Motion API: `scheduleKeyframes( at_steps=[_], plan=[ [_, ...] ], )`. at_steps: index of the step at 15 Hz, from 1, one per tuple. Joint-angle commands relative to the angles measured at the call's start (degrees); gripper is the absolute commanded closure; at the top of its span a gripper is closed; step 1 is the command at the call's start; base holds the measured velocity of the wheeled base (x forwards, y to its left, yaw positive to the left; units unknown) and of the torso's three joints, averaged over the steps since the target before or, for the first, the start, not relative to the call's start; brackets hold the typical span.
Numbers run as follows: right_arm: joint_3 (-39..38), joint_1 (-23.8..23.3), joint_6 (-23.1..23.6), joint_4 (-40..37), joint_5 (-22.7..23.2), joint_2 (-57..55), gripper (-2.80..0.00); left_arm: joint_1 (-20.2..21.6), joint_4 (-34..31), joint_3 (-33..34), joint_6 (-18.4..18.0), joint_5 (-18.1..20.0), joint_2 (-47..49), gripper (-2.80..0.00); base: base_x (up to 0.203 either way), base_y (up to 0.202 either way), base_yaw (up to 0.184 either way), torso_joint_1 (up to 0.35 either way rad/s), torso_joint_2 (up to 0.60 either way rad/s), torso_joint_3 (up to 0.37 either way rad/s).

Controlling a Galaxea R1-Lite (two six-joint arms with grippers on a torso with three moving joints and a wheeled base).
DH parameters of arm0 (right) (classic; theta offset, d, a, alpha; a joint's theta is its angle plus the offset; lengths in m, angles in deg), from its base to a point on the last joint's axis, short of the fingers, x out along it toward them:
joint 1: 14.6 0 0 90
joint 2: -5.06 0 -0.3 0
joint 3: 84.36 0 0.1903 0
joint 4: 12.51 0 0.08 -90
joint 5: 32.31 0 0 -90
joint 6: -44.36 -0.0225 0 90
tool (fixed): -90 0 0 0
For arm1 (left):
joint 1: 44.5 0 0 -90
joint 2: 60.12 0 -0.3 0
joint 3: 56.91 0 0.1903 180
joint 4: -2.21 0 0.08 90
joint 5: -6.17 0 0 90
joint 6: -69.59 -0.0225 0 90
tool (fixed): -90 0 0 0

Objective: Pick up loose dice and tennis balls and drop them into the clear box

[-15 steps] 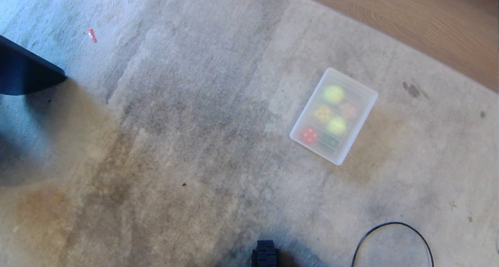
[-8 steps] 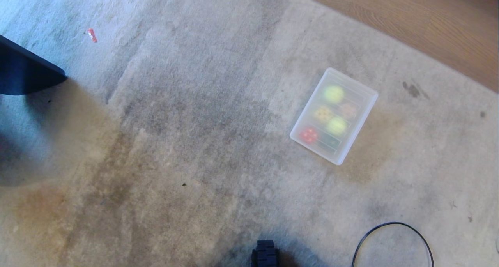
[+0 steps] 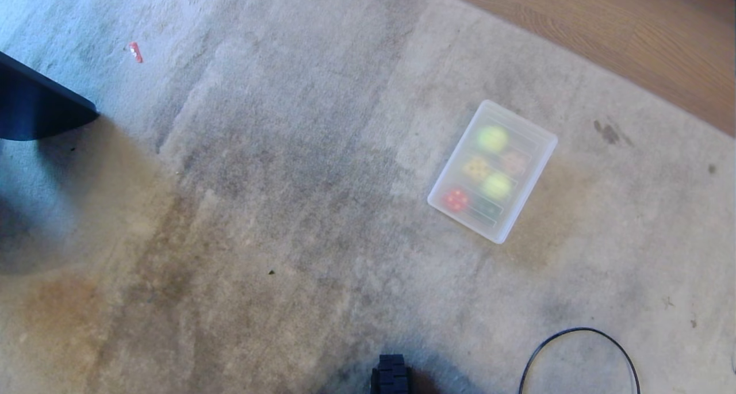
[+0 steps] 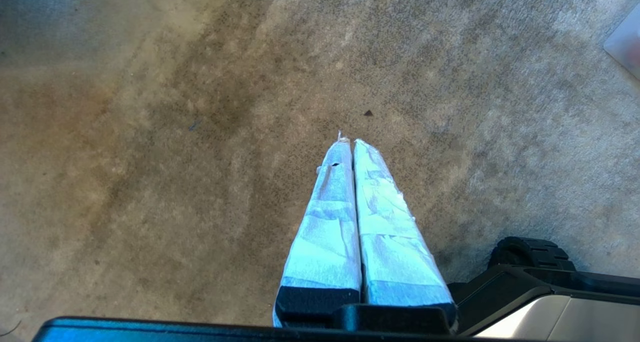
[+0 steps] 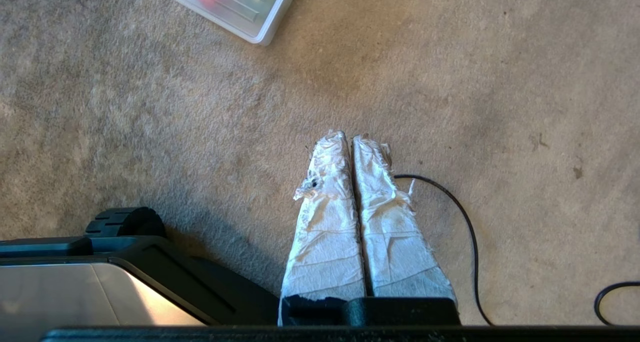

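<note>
Six items are sitting inside the deep translucent plastic clear box right now: two fuzzy yellow-green tennis balls, plus the rounded dice in yellow, red, cream and dark green, all showing blurred through what looks like a ribbed lid lying across the top, though you cannot be certain of that. Nothing is changing across the last second in the head view; the box and its contents are staying put, and no loose ball or die is showing on the floor. You are reading that as the task being done, or all but done, with no pick left in sight. You are seeing the left gripper with its white-wrapped fingers pressed together and holding nothing, hanging above bare carpet beside the robot base. The right gripper is looking the same, tips pinched together and empty, near a thin black cable loop, with a corner of the box at that view's edge. Surface is a worn grey-beige carpet, carrying brownish stains and dark specks. A strip of wooden floor is running along the far right, a dark furniture edge is poking in on the far left, and a small red scrap is lying on the carpet beyond it.
</note>
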Motion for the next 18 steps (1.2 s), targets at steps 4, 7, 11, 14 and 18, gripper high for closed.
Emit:
scheduleKeyframes(
  at_steps=[4,7,11,14,18],
  plan=[
    [0.0,0.0,-0.03,0.05,0.0,-0.22,0.0,0.0,0.03,0.0,1.43,-0.34,0.0,0.0,0.0,0.0,0.0,0.0,0.0,0.0],
    [0.0,0.0,-0.09,-0.02,0.0,-0.22,0.0,0.0,0.09,0.0,2.56,-0.45,0.0,0.0,0.0,0.0,0.0,0.0,0.0,0.0],
    [0.0,0.0,-0.09,-0.02,-0.02,-0.22,0.0,0.0,0.29,0.0,3.88,-1.11,0.0,0.0,0.0,0.0,0.0,0.003,0.0,0.142],
    [0.0,0.0,0.0,-0.02,0.0,-0.22,0.0,0.0,0.12,0.0,2.49,-0.85,0.0,0.0,0.0,0.0,0.0,0.001,0.0,0.2],
    [0.0,0.09,0.79,-0.02,0.17,-0.22,0.0,0.0,0.11,0.0,1.62,-0.25,0.0,0.0,0.0,0.0,0.0,0.002,0.0,0.197]
  ],
)
